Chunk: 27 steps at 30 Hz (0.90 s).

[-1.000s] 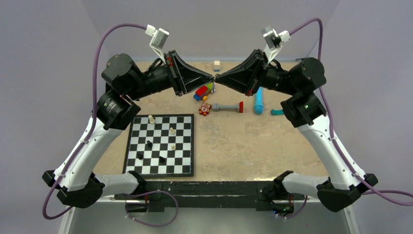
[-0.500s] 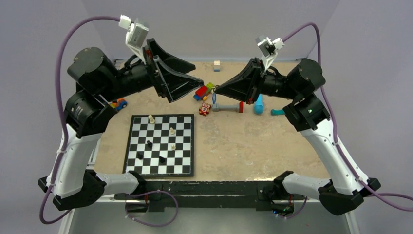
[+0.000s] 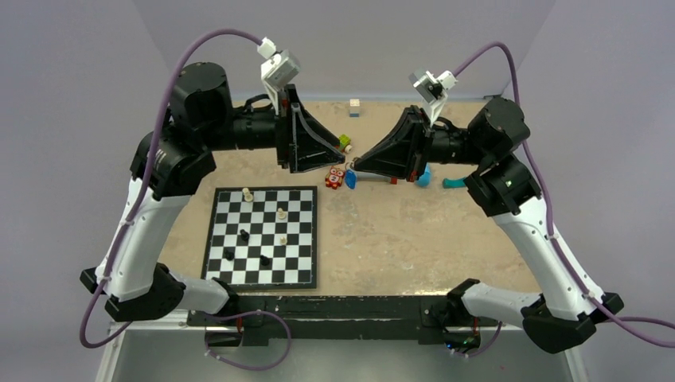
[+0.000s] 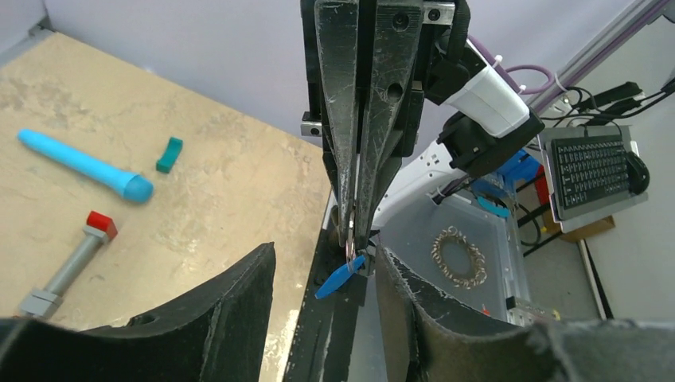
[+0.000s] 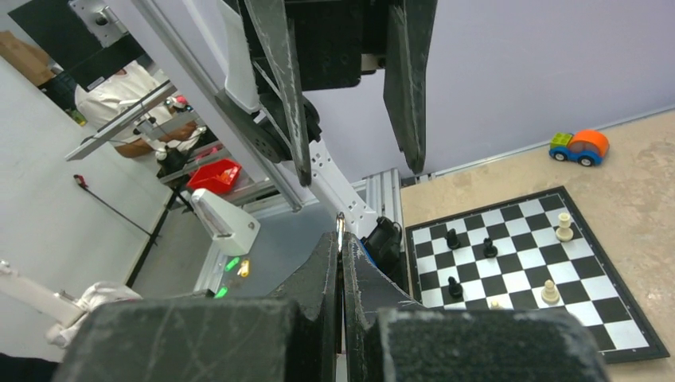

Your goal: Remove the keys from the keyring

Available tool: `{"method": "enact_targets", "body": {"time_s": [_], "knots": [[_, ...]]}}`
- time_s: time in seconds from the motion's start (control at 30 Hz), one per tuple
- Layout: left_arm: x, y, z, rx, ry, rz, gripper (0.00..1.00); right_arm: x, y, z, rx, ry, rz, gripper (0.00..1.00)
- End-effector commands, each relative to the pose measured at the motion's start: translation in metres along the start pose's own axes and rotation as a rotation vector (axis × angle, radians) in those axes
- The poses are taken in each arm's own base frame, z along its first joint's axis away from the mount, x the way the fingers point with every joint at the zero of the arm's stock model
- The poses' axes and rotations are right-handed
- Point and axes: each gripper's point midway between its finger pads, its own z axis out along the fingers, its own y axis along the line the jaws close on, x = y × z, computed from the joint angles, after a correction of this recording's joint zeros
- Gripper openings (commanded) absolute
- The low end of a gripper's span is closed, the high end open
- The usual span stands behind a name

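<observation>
My right gripper (image 3: 356, 166) hangs above the back of the table, shut on the keyring. The keyring's blue tag (image 4: 338, 278) dangles below the fingertips, and a thin silvery ring edge (image 5: 340, 226) pokes out between the pressed fingers. In the top view the blue tag (image 3: 350, 180) hangs beside a red block. My left gripper (image 3: 333, 156) faces it tip to tip, open, a short gap away. In the left wrist view its fingers (image 4: 239, 294) flank the tag without touching it. I cannot pick out the keys from the ring; they are hidden in the grip.
A chessboard (image 3: 263, 236) with several pieces lies front left. Behind the grippers lie a red block (image 3: 335, 177), a grey bar with a red end (image 4: 68, 263), a light-blue cylinder (image 4: 83, 165) and a teal piece (image 4: 169, 154). A toy car (image 5: 579, 146) sits far left.
My left gripper let go at the right gripper's tip, opened wide, swung away left and up, then came back partly narrowed. The right gripper sank a little, still holding the keyring.
</observation>
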Motion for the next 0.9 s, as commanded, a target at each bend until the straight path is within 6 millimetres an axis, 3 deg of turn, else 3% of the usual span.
{"method": "enact_targets", "body": {"time_s": [0.0,0.67,0.8,0.87], "knots": [[0.002,-0.014,0.0,0.091,0.019,-0.001,0.51,-0.007,0.012,0.001,-0.053,-0.004,-0.03,0.0],[0.016,-0.014,0.019,0.175,0.089,-0.05,0.3,-0.013,0.012,0.005,-0.072,-0.001,-0.032,0.0],[0.016,-0.014,0.021,0.182,0.091,-0.05,0.17,-0.012,0.013,0.005,-0.083,0.003,-0.029,0.0],[0.015,-0.014,0.022,0.18,0.087,-0.049,0.05,-0.011,0.013,0.005,-0.091,0.007,-0.024,0.0]]}}
